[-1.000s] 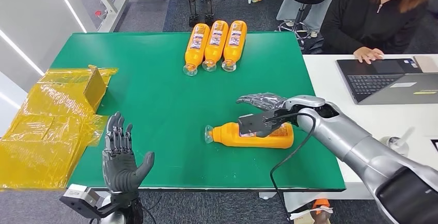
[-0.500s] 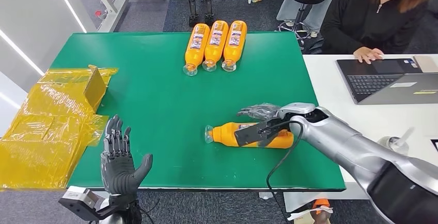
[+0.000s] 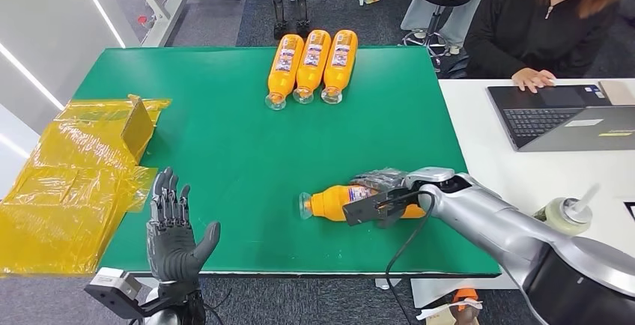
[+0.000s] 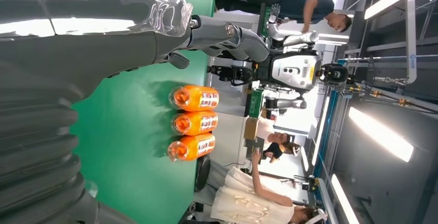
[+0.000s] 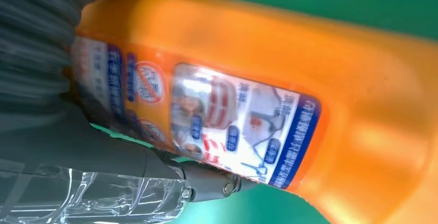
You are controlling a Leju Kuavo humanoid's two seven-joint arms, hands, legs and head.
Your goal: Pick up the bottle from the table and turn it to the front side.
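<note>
An orange bottle (image 3: 329, 202) lies on its side near the front right of the green table (image 3: 225, 153), its clear cap pointing left. My right hand (image 3: 383, 195) is open over its body, fingers over the top and thumb along the near side. In the right wrist view the bottle's label (image 5: 243, 126) faces the camera, and the fingers show below it. My left hand (image 3: 174, 232) is held up open at the table's front left edge, holding nothing; it also appears in the left wrist view (image 4: 77, 43).
Three more orange bottles (image 3: 312, 63) lie side by side at the table's far edge. Yellow plastic wrapping and a small box (image 3: 75, 183) cover the left side. A person sits at a laptop (image 3: 569, 115) on the white table at right, where a small dispenser (image 3: 567, 213) stands.
My right hand has come down from above the bottle but not closed round it. The bottle has rolled a little, so part of its label now shows. The left hand has barely moved.
</note>
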